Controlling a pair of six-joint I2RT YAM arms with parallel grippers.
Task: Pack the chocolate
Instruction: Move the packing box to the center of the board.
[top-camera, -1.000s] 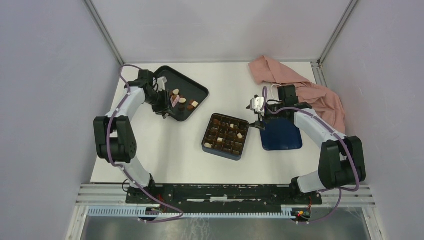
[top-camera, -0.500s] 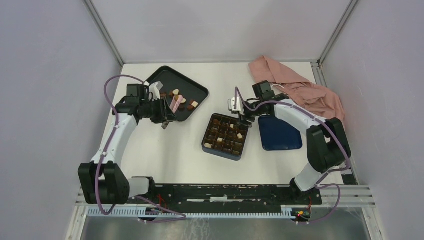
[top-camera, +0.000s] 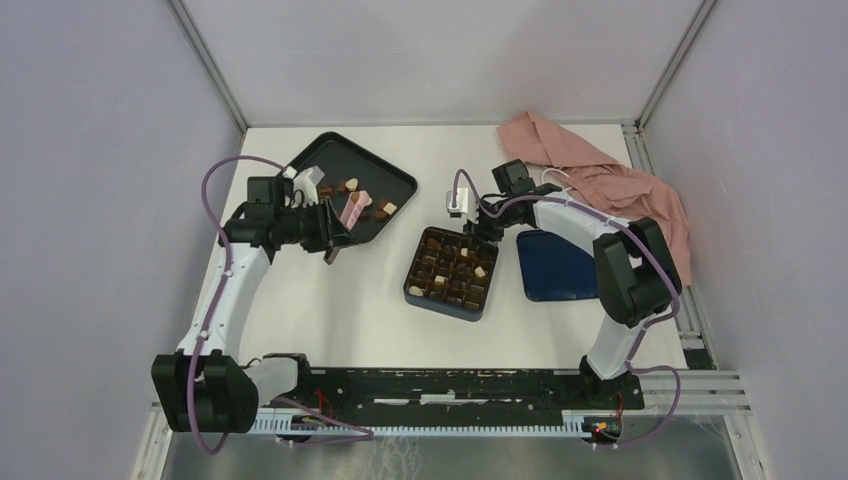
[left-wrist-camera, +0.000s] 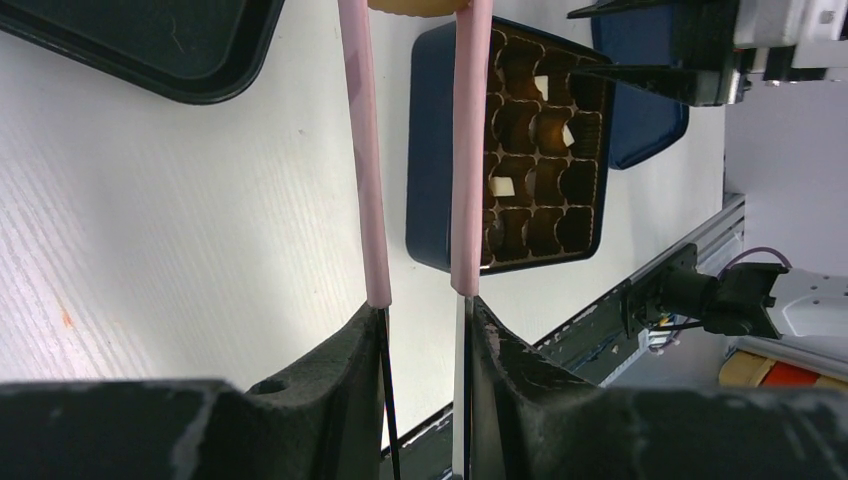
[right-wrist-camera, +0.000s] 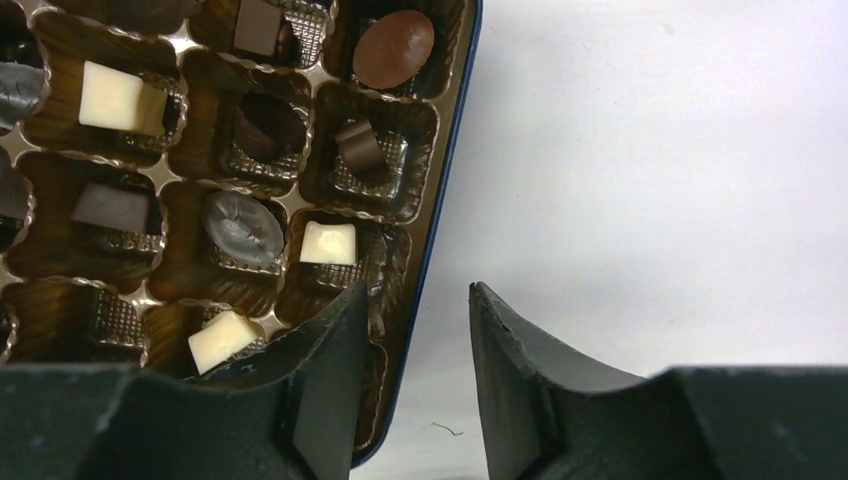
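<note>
The left gripper pinches a cream chocolate with thin pink-tipped tongs, over the black tray — a slip could drop it back there. The right gripper, slightly parted and empty, crowds the box's edge — they could collide.

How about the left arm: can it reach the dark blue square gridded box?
Probably yes: bare white table separates the box from its pink-tipped tongs, which grip a cream chocolate piece; the right arm's fingers only straddle the far edge.

Both my left arm and right arm have white shells, black joints and a looping purple cable. The left gripper holds tongs with long pink tips; the right gripper is plain black.
</note>
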